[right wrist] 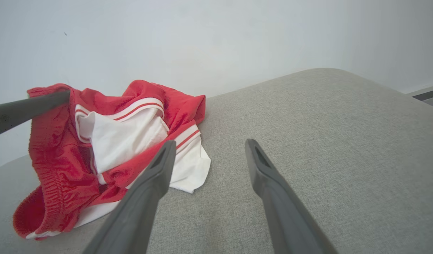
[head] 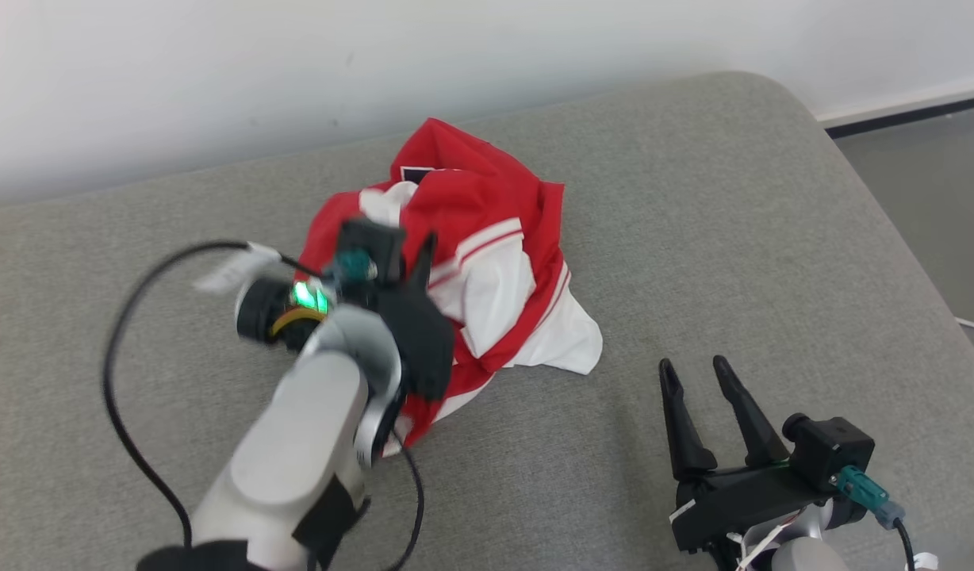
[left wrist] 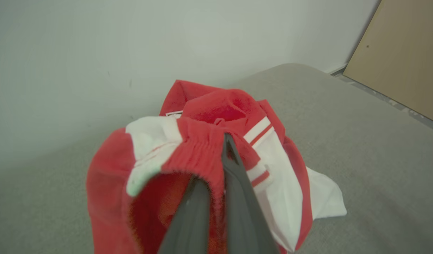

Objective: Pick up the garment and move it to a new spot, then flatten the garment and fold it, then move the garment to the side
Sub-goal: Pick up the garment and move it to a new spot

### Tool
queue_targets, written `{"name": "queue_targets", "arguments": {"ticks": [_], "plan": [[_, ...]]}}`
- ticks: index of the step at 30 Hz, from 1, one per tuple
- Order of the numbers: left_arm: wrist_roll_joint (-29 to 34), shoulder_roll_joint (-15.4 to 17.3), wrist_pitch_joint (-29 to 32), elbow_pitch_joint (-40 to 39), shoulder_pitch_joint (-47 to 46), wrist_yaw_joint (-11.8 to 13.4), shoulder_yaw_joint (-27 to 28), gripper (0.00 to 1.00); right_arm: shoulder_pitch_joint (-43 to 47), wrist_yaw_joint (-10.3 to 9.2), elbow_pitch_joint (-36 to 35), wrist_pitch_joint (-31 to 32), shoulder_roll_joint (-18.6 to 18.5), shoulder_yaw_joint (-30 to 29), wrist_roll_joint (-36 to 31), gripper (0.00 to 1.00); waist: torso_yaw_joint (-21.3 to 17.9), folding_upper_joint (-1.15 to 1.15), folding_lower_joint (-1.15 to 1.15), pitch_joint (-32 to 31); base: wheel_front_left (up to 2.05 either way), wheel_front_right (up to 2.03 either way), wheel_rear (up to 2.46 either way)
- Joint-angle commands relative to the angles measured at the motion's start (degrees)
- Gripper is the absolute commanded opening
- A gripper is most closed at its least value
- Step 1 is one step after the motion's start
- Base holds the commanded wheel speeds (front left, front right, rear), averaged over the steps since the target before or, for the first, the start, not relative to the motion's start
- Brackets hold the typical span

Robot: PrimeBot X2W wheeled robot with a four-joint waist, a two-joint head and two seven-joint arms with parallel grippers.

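Note:
A crumpled red and white garment (head: 487, 238) lies on the grey cushioned surface (head: 733, 198), towards its back. My left gripper (head: 423, 250) comes in from the lower left and is shut on the garment's red elastic waistband. In the left wrist view the band (left wrist: 199, 151) is bunched between the two dark fingers of that gripper (left wrist: 221, 148), lifted a little. The right wrist view shows the garment (right wrist: 124, 134) with a left finger (right wrist: 29, 106) at its upper left edge. My right gripper (head: 695, 366) (right wrist: 211, 143) stands open to the garment's right, holding nothing.
A white wall (head: 297, 63) runs close behind the surface. The surface's rounded right edge drops to a grey floor (head: 931, 174). A brown board (left wrist: 403, 53) leans at the far right. A black cable (head: 118, 357) loops from my left wrist.

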Motion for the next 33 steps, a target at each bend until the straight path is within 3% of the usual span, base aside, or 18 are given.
{"name": "queue_targets", "arguments": {"ticks": [1, 4, 5, 6, 13, 21, 33], "plan": [[-0.66, -0.21, -0.87, 1.53, 1.58, -0.33, -0.73, 0.00, -0.39, 0.19, 0.38, -0.40, 0.06, 0.32, 0.36, 1.00, -1.10, 0.00, -0.01, 0.79, 0.00, 0.00, 0.00], [-1.52, -0.43, -2.62, 4.61, 3.97, -1.39, -2.55, 0.00, -0.67, 0.19, 1.05, -0.73, 0.07, 0.60, 0.37, 1.00, -1.09, 0.00, -0.01, 0.31, 0.00, 0.00, 0.00], [-2.17, -0.38, -3.21, 5.34, 4.55, -1.69, -2.71, 0.41, -0.68, 0.19, 1.22, -0.72, 0.07, 0.71, 0.33, 1.00, -1.01, 0.00, -0.01, 0.09, 0.00, 0.00, 0.00], [-2.87, -0.38, -3.44, 6.11, 5.06, -1.94, -3.13, 1.00, -0.66, 0.19, 1.42, -0.74, 0.07, 0.78, 0.28, 1.00, -0.89, 0.00, -0.01, -0.22, 0.00, 0.00, 0.00], [-8.37, -0.50, -5.37, 4.96, 7.50, -2.13, -5.12, 1.00, 0.61, 0.19, 2.11, -0.60, 0.05, -0.19, -0.55, 1.00, 1.04, 0.00, -0.01, -2.84, 0.00, 0.00, 0.00], [-9.83, 0.99, -5.10, -1.24, 11.59, -1.30, -5.61, 1.00, 3.18, 0.19, 1.64, 0.51, 0.06, -2.10, -1.48, 1.00, 5.29, 0.00, -0.01, -7.16, 0.00, 0.00, 0.00], [-8.45, 7.18, -1.71, -14.63, 18.07, 5.16, -4.91, 1.00, 6.19, 0.19, -0.60, 2.00, 0.03, -4.31, -2.07, 1.00, 8.87, 0.00, -0.01, -8.99, 0.00, 0.00, 0.00]]}}
